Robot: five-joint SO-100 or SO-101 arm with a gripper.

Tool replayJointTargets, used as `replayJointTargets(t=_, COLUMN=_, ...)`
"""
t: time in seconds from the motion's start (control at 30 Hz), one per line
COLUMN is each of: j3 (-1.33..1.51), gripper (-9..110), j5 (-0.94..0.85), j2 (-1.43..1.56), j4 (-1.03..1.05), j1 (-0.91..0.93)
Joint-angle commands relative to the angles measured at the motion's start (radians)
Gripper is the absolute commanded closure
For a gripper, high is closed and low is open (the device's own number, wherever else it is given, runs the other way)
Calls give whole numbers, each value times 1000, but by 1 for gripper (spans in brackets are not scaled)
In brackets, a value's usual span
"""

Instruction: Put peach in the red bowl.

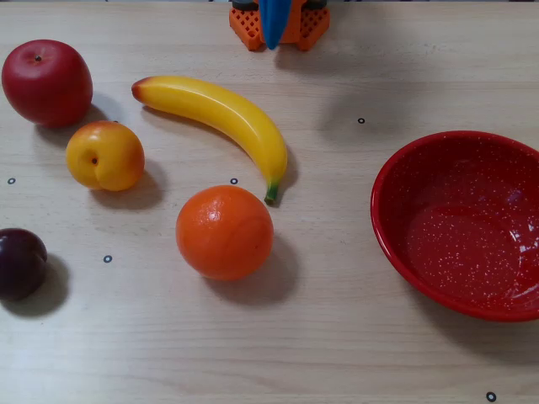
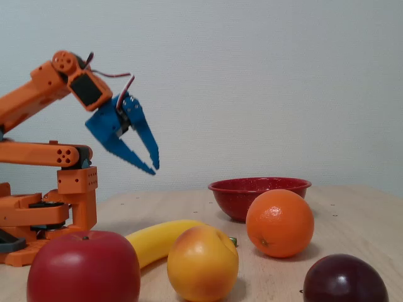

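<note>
Desk (image 1: 354,353): pale wood grain, carries all items. Landmark for positions below is the orange (image 1: 224,232), near the middle of the top-down fixed view.

Red bowl (image 1: 396,181): largest item, well to the right of the orange in the top-down view, empty, white speckles inside. In the side-on fixed view its rim (image 2: 259,185) shows behind the orange.

Arm: orange base at the top edge of the top-down view, beyond the orange and slightly right of it. Only a blue fingertip shows there. In the side-on view the gripper (image 2: 152,168) hangs high above the desk, tips angled downward, well clear of all fruit. Jaws slightly parted with a narrow gap between the tips, grasping nothing.

Banana (image 1: 217,122): lies diagonally between arm base and orange, stem end just above the orange.

Red apple (image 1: 46,82): far upper left of the orange.

Peach (image 1: 104,156): left of the orange and slightly above it in the top-down view, apart from it, resting on the desk just below the red apple. Crease and stem dimple face up. In the side-on view it is at the front (image 2: 202,264).

Plum (image 1: 21,263): far left of the orange, slightly lower.

Judgement: nothing grasped yet. From the jaws the peach lies outward from the base and well to the left in the top-down view, past the banana's rounded end. The reach has to swing that way, opposite to the bowl.
</note>
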Motion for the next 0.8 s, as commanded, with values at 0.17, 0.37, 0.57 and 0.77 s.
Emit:
replayJointTargets(t=0.17, j3=-252, gripper=102, j5=-72, j2=-202, j4=38, j1=147)
replayJointTargets(t=0.37, j3=-388, gripper=102, j5=-118, j2=-374, j4=61, j1=261)
replayJointTargets(t=0.57, j3=-560, gripper=102, j5=-172, j2=-592, j4=100, j1=374)
replayJointTargets(t=0.77, j3=-696, gripper=102, j5=-242, j2=-750, j4=83, j1=482)
